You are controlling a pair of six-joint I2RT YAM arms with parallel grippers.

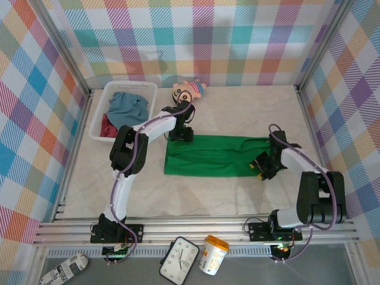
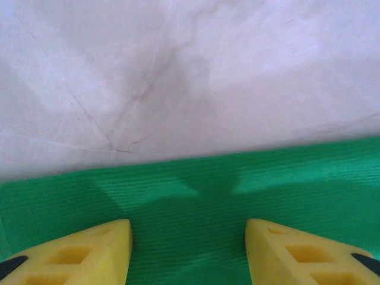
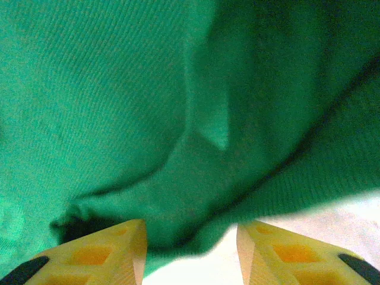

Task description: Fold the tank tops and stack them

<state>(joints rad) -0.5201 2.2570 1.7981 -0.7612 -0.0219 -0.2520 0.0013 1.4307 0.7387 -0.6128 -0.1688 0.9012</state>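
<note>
Pale bench (image 1: 237, 196) carries the bright green cloth tank top (image 1: 208, 155) flat at its middle; left gripper (image 1: 180, 133) hangs over its far edge, jaws apart; right gripper (image 1: 259, 166) at its right end, likewise spread.

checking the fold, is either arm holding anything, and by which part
Nothing is held: left jaws and right jaws both stand open over the green tank top, which lies on the table.

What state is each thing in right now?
green top: flat on table, right end rumpled
blue top: crumpled in basket
red top: crumpled in basket
left gripper: open, over green top's far edge
right gripper: open, at green top's right end
doll: lying on table
</note>
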